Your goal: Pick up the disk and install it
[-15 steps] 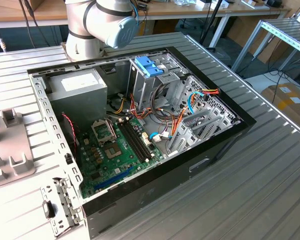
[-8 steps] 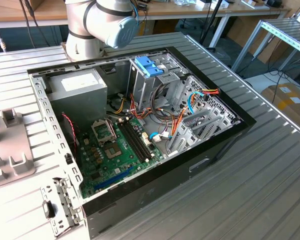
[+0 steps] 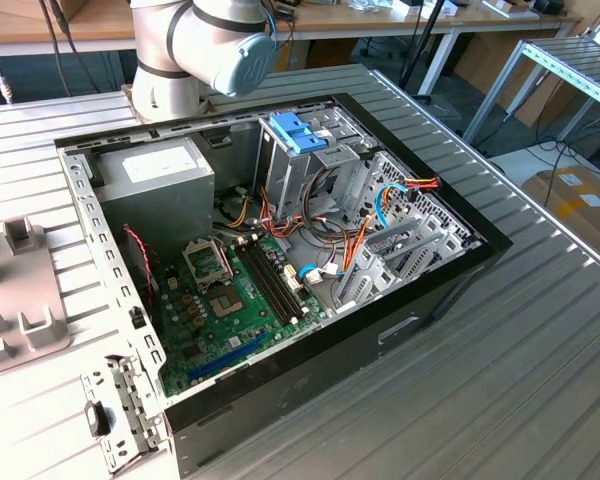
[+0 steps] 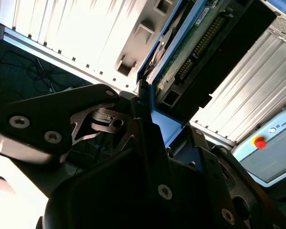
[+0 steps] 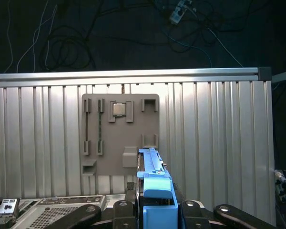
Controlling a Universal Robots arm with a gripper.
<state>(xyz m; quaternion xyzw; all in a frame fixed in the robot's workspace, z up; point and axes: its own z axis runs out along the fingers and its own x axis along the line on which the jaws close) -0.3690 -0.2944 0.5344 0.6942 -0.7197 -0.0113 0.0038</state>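
hand [image 5: 155, 206] pinches the disk [image 5: 151, 164] on edge | pose seems to suit the drive cage [image 3: 330, 170] of open case [image 3: 480, 250] | grey tray [image 5: 120, 138] well apart, on surface [image 5: 219, 143]

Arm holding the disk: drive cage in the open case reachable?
Probably yes: pincer grips the disk, the case is open, its drive cage exposed, though a pale blue latch sits atop it.

The disk [image 5: 155, 183] is standing on edge between the jaws of the gripper [image 5: 155, 196], which are pressing on its two flat faces, and it is reaching out past their tips. Its bright blue carrier is framing it, and in the second wrist view its green circuit-board side is showing.
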